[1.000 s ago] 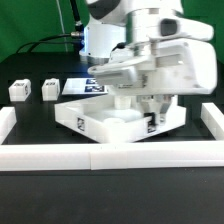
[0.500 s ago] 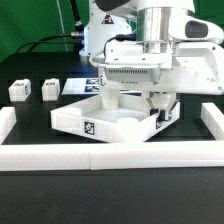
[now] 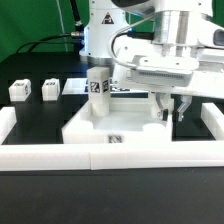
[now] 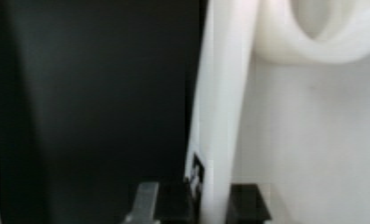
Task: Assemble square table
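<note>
The white square tabletop (image 3: 105, 128) lies upside down against the front border wall, rim up. One white tagged leg (image 3: 97, 84) stands upright in its far corner toward the exterior view's left. Two loose legs (image 3: 18, 90) (image 3: 50, 90) lie on the black table at the left. My gripper (image 3: 170, 108) is at the tabletop's right rim, shut on it. In the wrist view the gripper (image 4: 200, 205) has the thin rim wall (image 4: 226, 100) between its fingers (image 4: 150, 200), and a round corner boss (image 4: 315, 40) shows beyond. A fourth leg is not in view.
The long low white border wall (image 3: 60, 156) runs along the front, with side pieces at the left (image 3: 5, 125) and right (image 3: 212, 118). The marker board (image 3: 75, 87) lies behind the tabletop. The robot base (image 3: 100, 40) stands at the back.
The gripper has moved toward the exterior view's right and turned the tabletop with it, from skewed to square against the front wall. The upright leg has come into view.
</note>
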You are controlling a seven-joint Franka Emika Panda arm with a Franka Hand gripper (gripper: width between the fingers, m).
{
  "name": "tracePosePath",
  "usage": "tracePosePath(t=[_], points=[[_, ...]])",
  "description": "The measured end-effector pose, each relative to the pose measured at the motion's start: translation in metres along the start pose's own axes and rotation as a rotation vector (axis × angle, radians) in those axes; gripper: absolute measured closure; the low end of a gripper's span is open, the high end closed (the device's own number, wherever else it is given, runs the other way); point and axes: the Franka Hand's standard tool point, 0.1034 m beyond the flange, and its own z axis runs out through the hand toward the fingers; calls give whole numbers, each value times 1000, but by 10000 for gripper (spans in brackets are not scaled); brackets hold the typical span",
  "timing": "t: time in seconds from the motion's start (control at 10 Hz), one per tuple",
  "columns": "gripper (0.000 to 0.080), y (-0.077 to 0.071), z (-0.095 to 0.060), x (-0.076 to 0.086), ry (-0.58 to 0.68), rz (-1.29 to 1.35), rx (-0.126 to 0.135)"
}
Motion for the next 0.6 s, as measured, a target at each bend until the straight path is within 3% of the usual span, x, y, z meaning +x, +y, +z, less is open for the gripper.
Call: tracePosePath(t=[0.6], points=[[736, -1, 3, -1, 4, -2, 11]])
